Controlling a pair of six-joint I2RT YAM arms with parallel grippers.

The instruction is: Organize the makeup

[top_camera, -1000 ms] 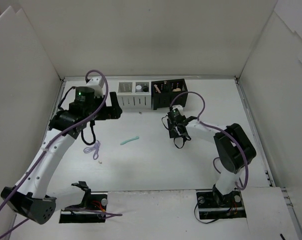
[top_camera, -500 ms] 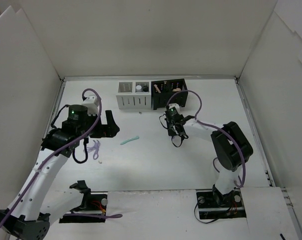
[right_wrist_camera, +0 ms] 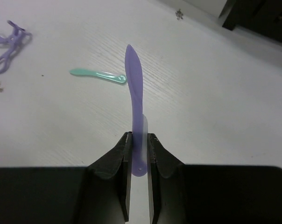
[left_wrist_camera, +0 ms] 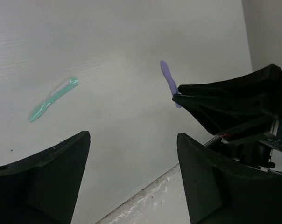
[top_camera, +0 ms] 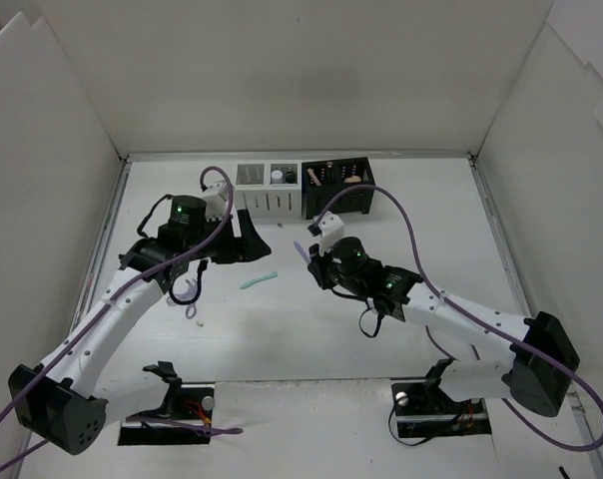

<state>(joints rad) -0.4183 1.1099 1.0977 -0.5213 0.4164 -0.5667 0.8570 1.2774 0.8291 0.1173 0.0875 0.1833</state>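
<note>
My right gripper is shut on the lower end of a purple stick, which stands upright between its pads above the table. The stick also shows in the top view and the left wrist view. A mint stick lies flat on the table between the two grippers. My left gripper is open and empty, hovering just behind and left of the mint stick.
A white slotted box and a black slotted box stand side by side at the back, with small items in them. A purple looped piece lies on the table to the left.
My left gripper first drew back toward the left, then swung right to the table's middle. My right gripper moved left and up, away from the black box.
</note>
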